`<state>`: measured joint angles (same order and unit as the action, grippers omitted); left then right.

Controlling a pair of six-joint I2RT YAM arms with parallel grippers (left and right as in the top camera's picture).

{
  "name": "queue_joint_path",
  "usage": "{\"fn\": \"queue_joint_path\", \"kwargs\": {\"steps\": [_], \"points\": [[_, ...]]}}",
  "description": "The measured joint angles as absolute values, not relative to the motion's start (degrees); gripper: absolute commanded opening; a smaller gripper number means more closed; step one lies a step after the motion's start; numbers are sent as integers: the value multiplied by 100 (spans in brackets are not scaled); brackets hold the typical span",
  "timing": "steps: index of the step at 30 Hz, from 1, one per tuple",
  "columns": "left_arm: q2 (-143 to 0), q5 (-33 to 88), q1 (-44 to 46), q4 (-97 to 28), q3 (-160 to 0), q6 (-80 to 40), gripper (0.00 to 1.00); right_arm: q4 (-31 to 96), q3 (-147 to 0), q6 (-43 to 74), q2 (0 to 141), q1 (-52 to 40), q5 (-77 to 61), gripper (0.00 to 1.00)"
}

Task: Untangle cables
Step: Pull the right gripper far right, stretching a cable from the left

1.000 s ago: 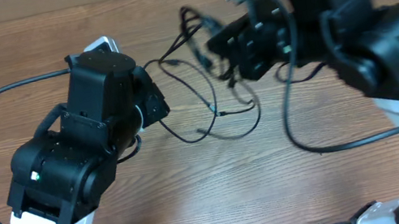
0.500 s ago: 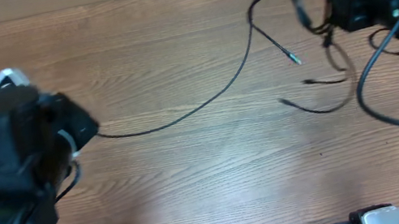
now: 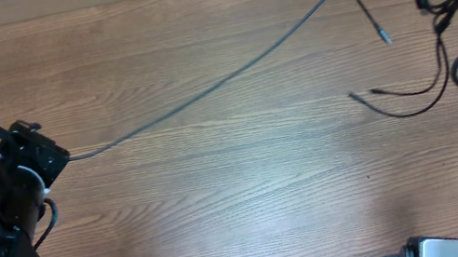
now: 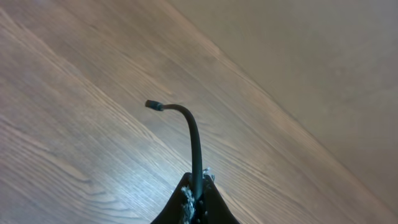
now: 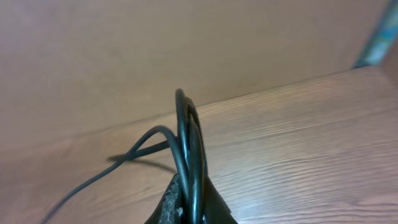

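Arms moved wider apart; thin black flexible cable [image 3: 237,68] runs taut from left pincer [image 4: 196,202], gripping its end, to right pincer [image 5: 189,202], gripping loops [image 5: 185,124].

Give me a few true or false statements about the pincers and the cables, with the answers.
1. The left pincer is shut on a cable. True.
2. The right pincer is open and empty. False: it is shut on loops of cable.
3. The cable runs across the table from the left pincer toward the right pincer. True.
4. The cables lie piled at the table's middle. False: they gather at the far right, by the right pincer.
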<state>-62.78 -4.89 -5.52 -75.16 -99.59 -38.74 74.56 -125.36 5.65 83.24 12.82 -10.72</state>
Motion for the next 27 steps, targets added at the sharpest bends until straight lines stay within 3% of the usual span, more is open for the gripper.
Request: {"fn": "queue_joint_path", "kwargs": {"steps": [7,9,12,13,14,18,21,24,27], "points": [[-6276,-86,-1271,-7550,-9959,-3684,4,7247,-12536,1063,8324,2128,-1138,6],[-6276,117,-1500,-7559,-9959,-3640,4,7185,-12536,1227,8326,2294,-1223,21],[-6276,314,-1896,-7570,-9959,-3575,4,7183,-12560,1457,8385,2624,-1251,29],[-6276,405,-2029,-7572,-9959,-3555,4,7210,-12562,1520,8409,2707,-1247,38],[-6276,469,-2145,-7570,-9959,-3542,4,7251,-12562,1610,8447,2783,-1243,54],[-6278,607,-2550,-7516,-9959,-3470,4,7297,-12567,1708,8659,3015,-1055,57],[-6278,705,-2661,-7505,-9959,-3444,4,7284,-12567,1776,8772,3039,-985,68],[-6278,757,-2727,-7505,-9959,-3430,4,7253,-12567,1806,8796,3039,-888,70],[-6278,821,-2751,-7500,-9959,-3430,4,7275,-12567,1844,8799,3039,-862,79]]}}
